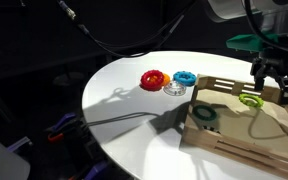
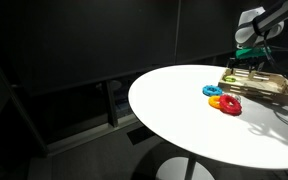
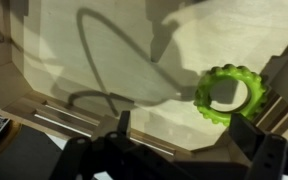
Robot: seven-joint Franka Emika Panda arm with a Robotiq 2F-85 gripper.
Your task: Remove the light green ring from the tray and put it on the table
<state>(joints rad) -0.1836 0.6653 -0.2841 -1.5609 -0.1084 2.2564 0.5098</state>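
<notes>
At the near edge of the table (image 1: 124,95), a thin cable's shadow (image 1: 114,120) runs across the white top towards the tray (image 1: 234,140). The tray sits at the table's edge, with one side at or just past the rim. Just inside the tray's near wall, a dark green ring (image 1: 203,113) lies flat on the wooden floor.

Further in, towards the tray's far side, the light green ring (image 1: 250,100) also lies flat on the floor. It is well apart from the dark green one. In the wrist view the light green ring (image 3: 227,95) lies near a corner of the tray (image 3: 74,50), and nothing is touching it.

The gripper (image 1: 270,85) hangs over the far part of the tray, close above the light green ring. Its fingers (image 3: 118,135) are spread wide and hold nothing. The ring lies off to one side of the gap, near one finger.

Left of the tray, around the middle of the table and towards its far edge, a red ring (image 1: 154,79) and a blue ring (image 1: 184,78) lie side by side. A smaller pale piece (image 1: 174,88) lies just beside them. In an exterior view the tray (image 2: 259,90) lies near the table's (image 2: 184,110) far edge with the gripper (image 2: 249,58) above it.
</notes>
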